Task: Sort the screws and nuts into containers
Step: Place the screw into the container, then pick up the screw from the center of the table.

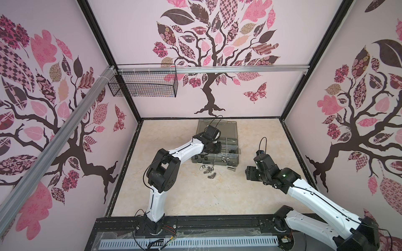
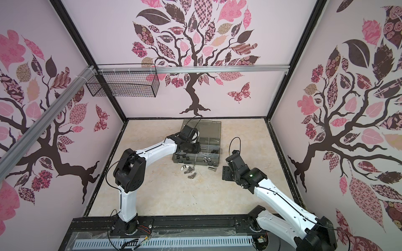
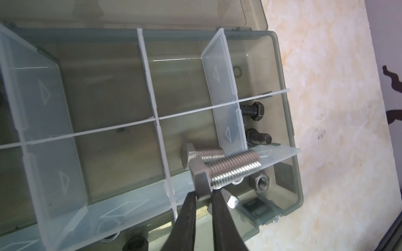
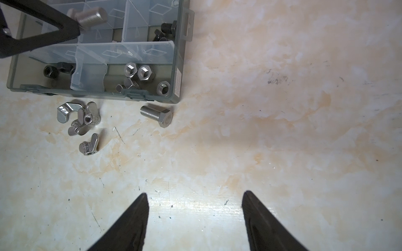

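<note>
We've got the organizer case [image 1: 208, 163] mid-frame in both top views, lid [image 1: 226, 128] open behind it. Wing nuts [image 1: 205, 170] on the table [image 1: 174, 195] just below its front wall, loose bolt [image 1: 231, 168] right of them. Hex nuts [image 1: 224, 160] in the front right compartment. Wire basket [image 1: 143, 85] upper left.

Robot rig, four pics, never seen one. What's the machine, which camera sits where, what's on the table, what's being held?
Two white-and-black robot arms, left and right, each with a two-finger gripper, work over a beige marbled tabletop. Both top views look down from overhead on the whole booth. Each wrist view comes from a camera riding on that arm, looking past its fingers. The left gripper pinches the head of a silver hex-head bolt over the smoky grey plastic organizer case, which holds short black bolts and silver hex nuts. Loose on the table are silver wing nuts and another silver hex-head bolt. The right gripper is open and empty, hovering over the tabletop.
</note>
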You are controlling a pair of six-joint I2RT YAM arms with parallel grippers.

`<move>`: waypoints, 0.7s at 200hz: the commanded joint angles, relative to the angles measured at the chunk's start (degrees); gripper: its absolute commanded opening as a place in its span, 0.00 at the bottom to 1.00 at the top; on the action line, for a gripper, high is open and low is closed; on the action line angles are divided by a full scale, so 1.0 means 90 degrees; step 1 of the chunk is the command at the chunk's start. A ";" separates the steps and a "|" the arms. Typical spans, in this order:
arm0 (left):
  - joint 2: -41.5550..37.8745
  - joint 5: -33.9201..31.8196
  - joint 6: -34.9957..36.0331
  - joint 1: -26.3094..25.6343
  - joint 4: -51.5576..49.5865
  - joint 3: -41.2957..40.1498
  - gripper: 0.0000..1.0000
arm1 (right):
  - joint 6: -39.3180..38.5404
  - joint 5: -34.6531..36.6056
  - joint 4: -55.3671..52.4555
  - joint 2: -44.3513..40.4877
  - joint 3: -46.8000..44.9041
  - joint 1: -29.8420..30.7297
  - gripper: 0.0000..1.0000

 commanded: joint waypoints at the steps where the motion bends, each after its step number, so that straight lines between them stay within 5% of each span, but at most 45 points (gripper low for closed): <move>1: -0.0145 0.0034 -0.0016 0.0026 0.0184 0.0277 0.23 | -0.0035 0.0058 -0.0016 0.0038 0.0012 -0.0020 0.71; 51: -0.0795 -0.0013 -0.0074 0.0036 0.0231 -0.0256 0.28 | -0.0122 0.0001 0.0198 0.0215 -0.0083 -0.0017 0.71; 140: -0.3787 -0.0521 -0.0664 0.0034 0.0624 -0.3378 0.29 | 0.0006 0.0094 0.1294 0.1027 -0.0349 -0.0015 0.72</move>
